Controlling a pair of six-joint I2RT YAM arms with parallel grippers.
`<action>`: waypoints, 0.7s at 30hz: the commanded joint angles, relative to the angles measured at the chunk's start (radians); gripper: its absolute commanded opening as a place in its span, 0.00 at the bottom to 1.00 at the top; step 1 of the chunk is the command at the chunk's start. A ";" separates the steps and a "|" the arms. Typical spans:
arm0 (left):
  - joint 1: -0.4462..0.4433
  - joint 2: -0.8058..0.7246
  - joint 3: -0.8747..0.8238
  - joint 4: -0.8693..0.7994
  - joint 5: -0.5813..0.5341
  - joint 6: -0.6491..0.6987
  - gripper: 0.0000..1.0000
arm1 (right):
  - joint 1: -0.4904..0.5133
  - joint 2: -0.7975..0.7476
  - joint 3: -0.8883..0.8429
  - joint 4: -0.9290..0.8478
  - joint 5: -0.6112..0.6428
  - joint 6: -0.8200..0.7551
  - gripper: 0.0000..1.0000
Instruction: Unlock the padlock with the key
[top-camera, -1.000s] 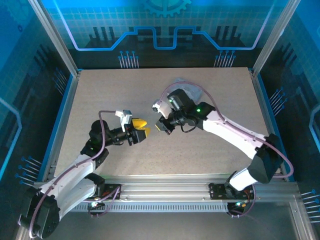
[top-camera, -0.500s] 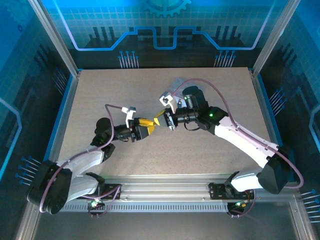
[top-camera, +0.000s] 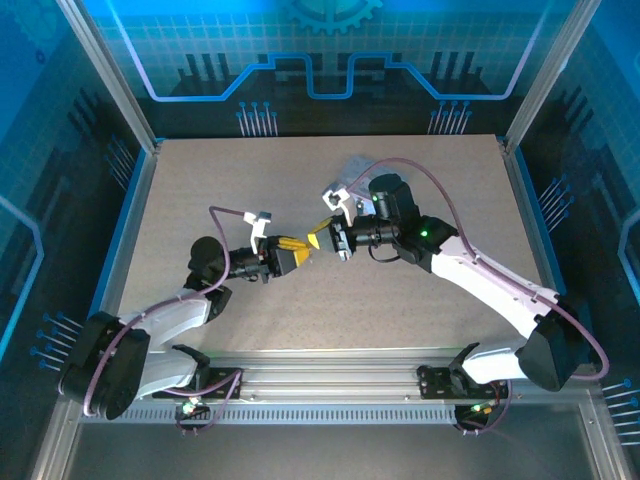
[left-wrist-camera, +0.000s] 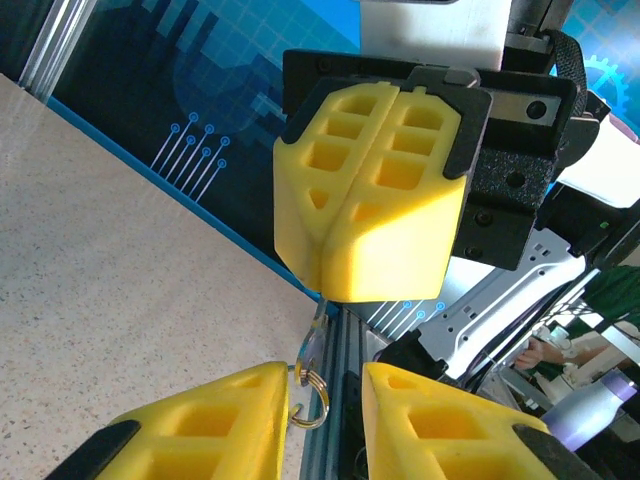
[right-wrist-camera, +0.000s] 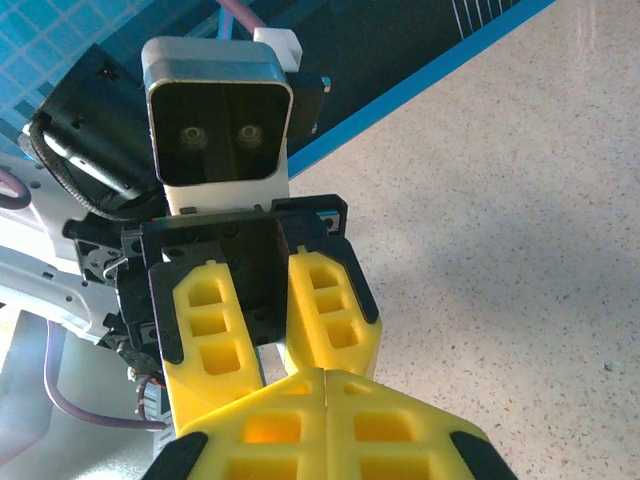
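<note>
Over the middle of the table (top-camera: 200, 190), my left hand (top-camera: 292, 256) and my right hand (top-camera: 320, 238) point at each other, tip to tip and very close.

My right hand is shut tight, with its two yellow fingers pressed flat together. From the left wrist view, a thin grey sliver sticks out from the very tip of that shut hand. That is the key (left-wrist-camera: 318, 322), and my right hand pinches it. The key hangs down, and a small wire ring (left-wrist-camera: 316, 408) hangs on its low end.

My left hand is open, but only a little. Its two yellow fingers (left-wrist-camera: 200, 425) stand apart with a small gap. The ring sits in that gap, right up against the finger on the left of that view. I cannot tell if the finger really touches it. From the right wrist view, I see my left hand's fingers head on, with a dark gap between them.

Farther back, a pale thing (top-camera: 357, 166) lies on the table, partly hidden behind my right arm (top-camera: 470, 265). A blue rim (top-camera: 120, 240) runs along the table's side.
</note>
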 joint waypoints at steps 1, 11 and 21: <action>0.006 0.016 0.034 0.045 0.021 -0.014 0.25 | -0.012 -0.027 -0.016 0.048 0.003 0.019 0.00; 0.006 0.043 0.041 0.077 0.013 -0.038 0.00 | -0.012 -0.023 -0.025 0.060 0.006 0.020 0.00; 0.018 -0.074 0.018 -0.210 -0.075 0.121 0.00 | -0.024 -0.033 -0.027 0.031 0.143 0.100 0.58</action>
